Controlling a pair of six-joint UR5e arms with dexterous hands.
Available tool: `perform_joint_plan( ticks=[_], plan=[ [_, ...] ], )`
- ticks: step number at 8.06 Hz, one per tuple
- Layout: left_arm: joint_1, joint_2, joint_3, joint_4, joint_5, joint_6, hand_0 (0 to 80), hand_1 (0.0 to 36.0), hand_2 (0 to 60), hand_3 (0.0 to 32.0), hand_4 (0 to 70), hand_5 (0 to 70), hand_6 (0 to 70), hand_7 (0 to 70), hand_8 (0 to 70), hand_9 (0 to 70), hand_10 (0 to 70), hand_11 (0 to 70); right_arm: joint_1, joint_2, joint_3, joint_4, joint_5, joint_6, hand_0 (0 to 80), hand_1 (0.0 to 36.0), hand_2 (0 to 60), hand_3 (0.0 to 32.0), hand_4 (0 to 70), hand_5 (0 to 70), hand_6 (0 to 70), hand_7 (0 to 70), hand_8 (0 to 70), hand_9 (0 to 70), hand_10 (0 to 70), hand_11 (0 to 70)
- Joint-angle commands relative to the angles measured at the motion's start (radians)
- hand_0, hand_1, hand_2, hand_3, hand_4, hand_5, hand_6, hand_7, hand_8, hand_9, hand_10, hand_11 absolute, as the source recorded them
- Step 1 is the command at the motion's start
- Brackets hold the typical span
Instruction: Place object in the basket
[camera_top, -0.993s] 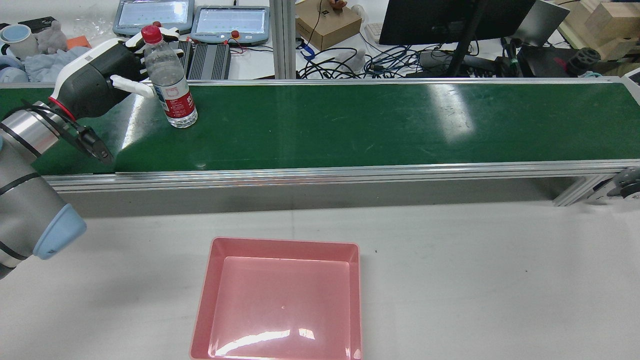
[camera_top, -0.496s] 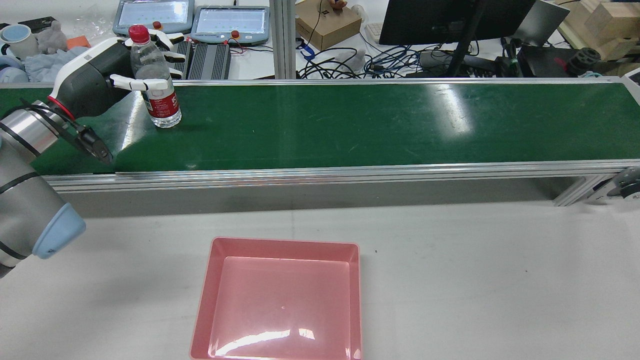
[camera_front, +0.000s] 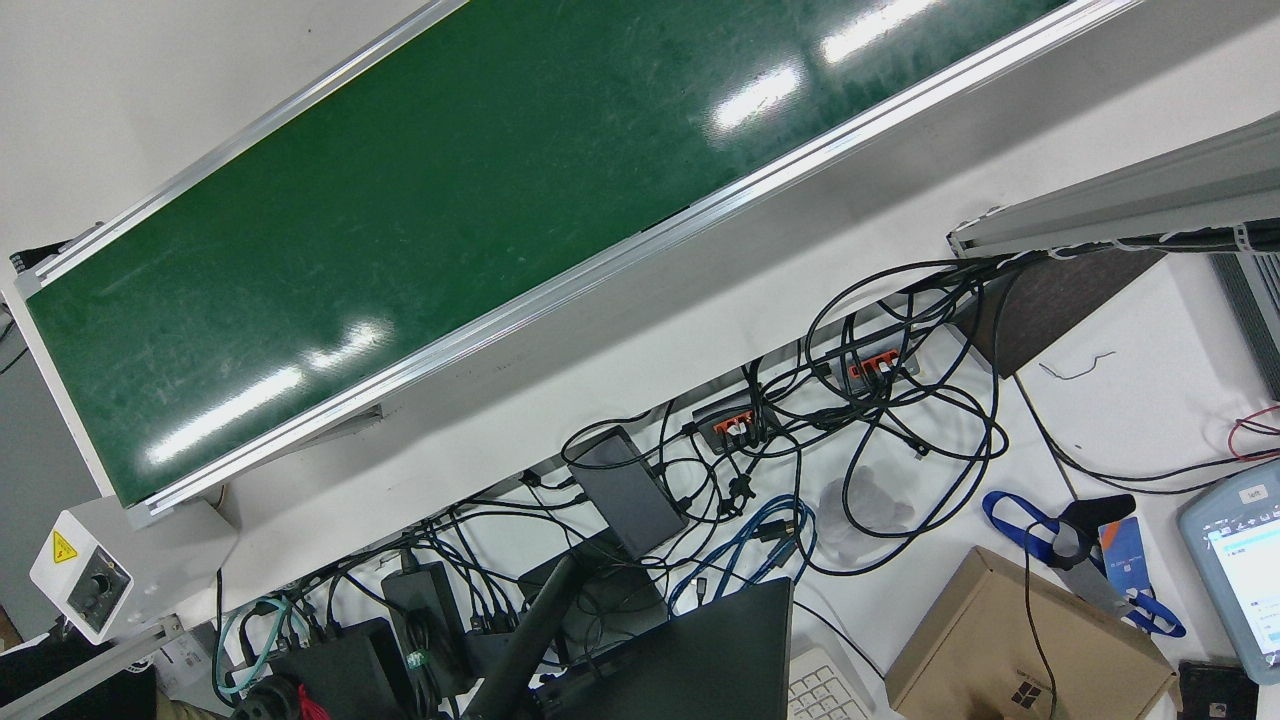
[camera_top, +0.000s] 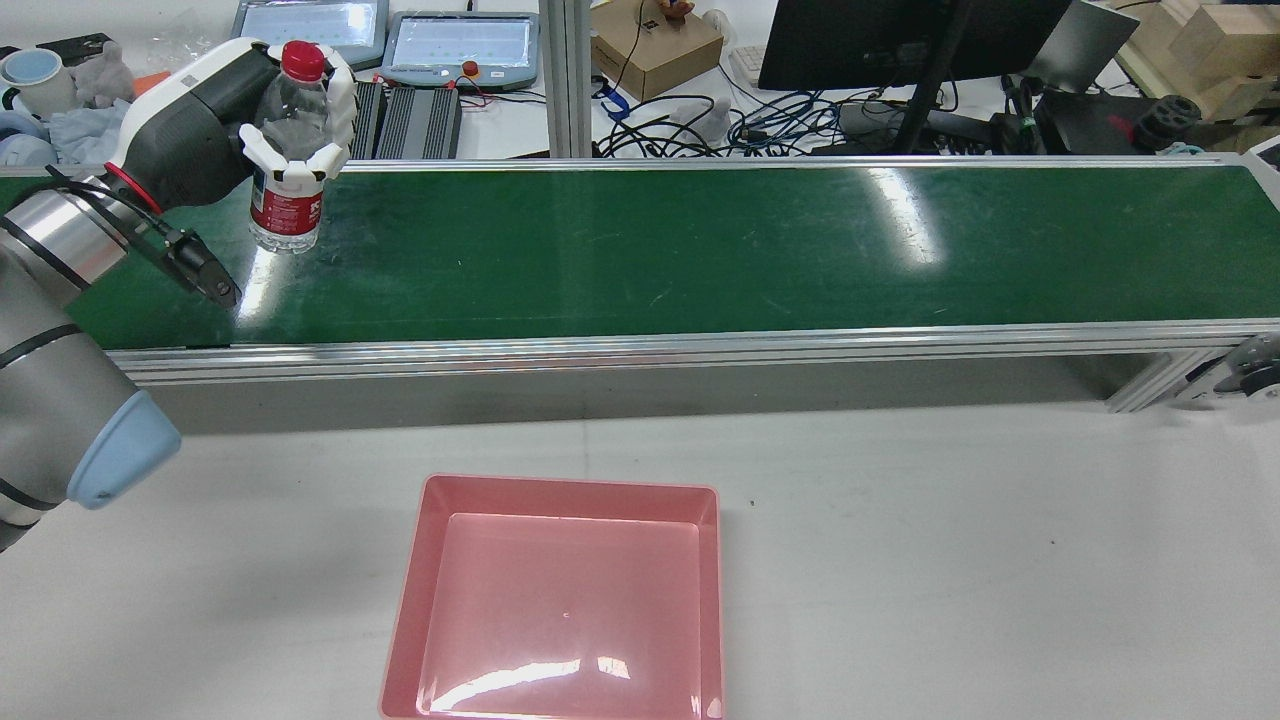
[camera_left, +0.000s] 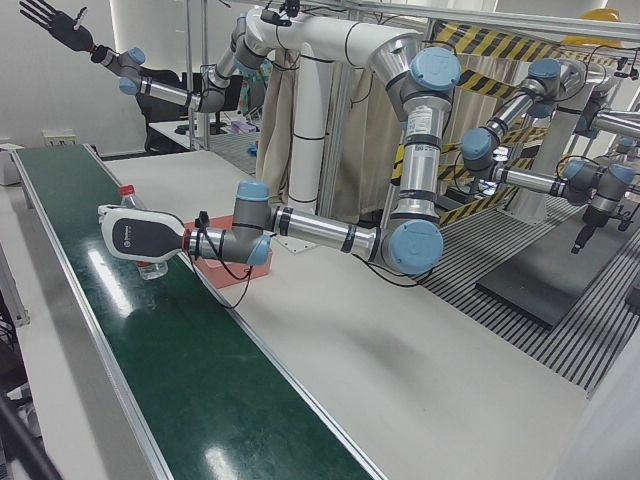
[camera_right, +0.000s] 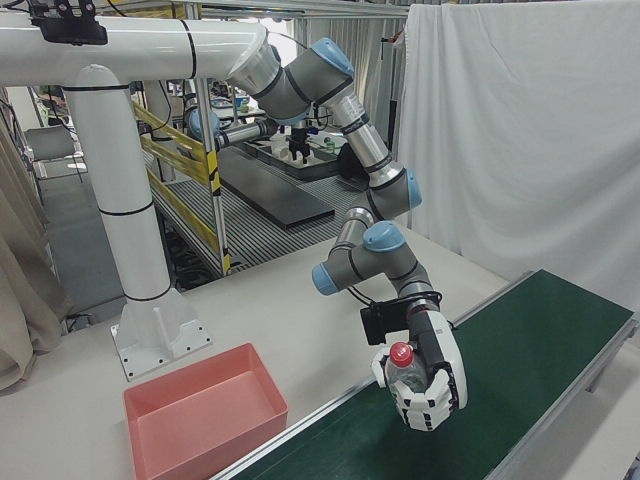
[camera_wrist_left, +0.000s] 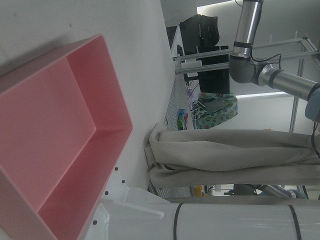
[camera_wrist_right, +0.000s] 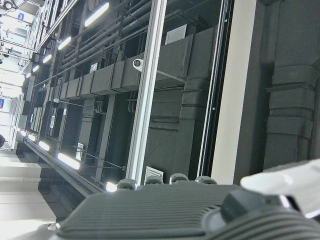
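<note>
A clear water bottle (camera_top: 287, 205) with a red cap and red label stands upright at the left end of the green conveyor belt (camera_top: 700, 250). My left hand (camera_top: 215, 130) is shut on its upper body, with white fingers (camera_top: 300, 160) wrapped round the front. Whether its base touches the belt I cannot tell. The bottle (camera_right: 404, 374) and left hand (camera_right: 432, 385) show again in the right-front view, and the left hand (camera_left: 138, 235) in the left-front view. The pink basket (camera_top: 570, 490) sits empty on the white table. My right hand (camera_left: 45, 14) is raised high, fingers spread.
The belt's aluminium rail (camera_top: 640, 345) runs between belt and table. Behind the belt lie tablets (camera_top: 460, 45), a cardboard box (camera_top: 655, 45), a monitor (camera_top: 900, 40) and cables. The left arm (camera_left: 320, 232) reaches over the table near the basket (camera_left: 212, 270).
The bottle has travelled left along the belt into my left hand. The fingers have closed round it, and the hand has turned and risen slightly.
</note>
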Motion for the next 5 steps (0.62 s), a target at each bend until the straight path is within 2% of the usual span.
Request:
perform_joint_plan(
  ticks=[1, 3, 4, 5],
  plan=[
    [0.037, -0.016, -0.161, 0.138, 0.001, -0.002, 80.0, 33.4, 46.7, 0.0, 44.5, 70.0, 70.0, 70.0, 70.0, 70.0, 70.0, 70.0, 0.000, -0.001, 0.000, 0.001, 0.000, 0.000, 0.0, 0.0, 0.0, 0.0, 0.0, 0.0, 0.0, 0.0, 0.0, 0.0, 0.0, 0.0],
    [0.104, -0.013, -0.292, 0.248, 0.001, 0.003, 80.0, 34.0, 45.6, 0.0, 42.9, 70.0, 70.0, 70.0, 70.0, 70.0, 70.0, 70.0, 0.000, -0.001, 0.000, 0.001, 0.000, 0.000, 0.0, 0.0, 0.0, 0.0, 0.0, 0.0, 0.0, 0.0, 0.0, 0.0, 0.0, 0.0],
    [0.144, -0.013, -0.333, 0.288, -0.001, 0.007, 80.0, 34.1, 45.4, 0.0, 43.2, 70.0, 70.0, 70.0, 70.0, 70.0, 70.0, 70.0, 0.000, -0.001, 0.000, 0.000, 0.000, 0.000, 0.0, 0.0, 0.0, 0.0, 0.0, 0.0, 0.0, 0.0, 0.0, 0.0, 0.0, 0.0],
    [0.191, -0.012, -0.362, 0.311, -0.002, 0.009, 80.0, 34.3, 43.1, 0.0, 40.5, 70.0, 70.0, 70.0, 70.0, 70.0, 70.0, 70.0, 0.000, 0.000, 0.000, 0.001, 0.000, 0.000, 0.0, 0.0, 0.0, 0.0, 0.0, 0.0, 0.0, 0.0, 0.0, 0.0, 0.0, 0.0]
  ],
)
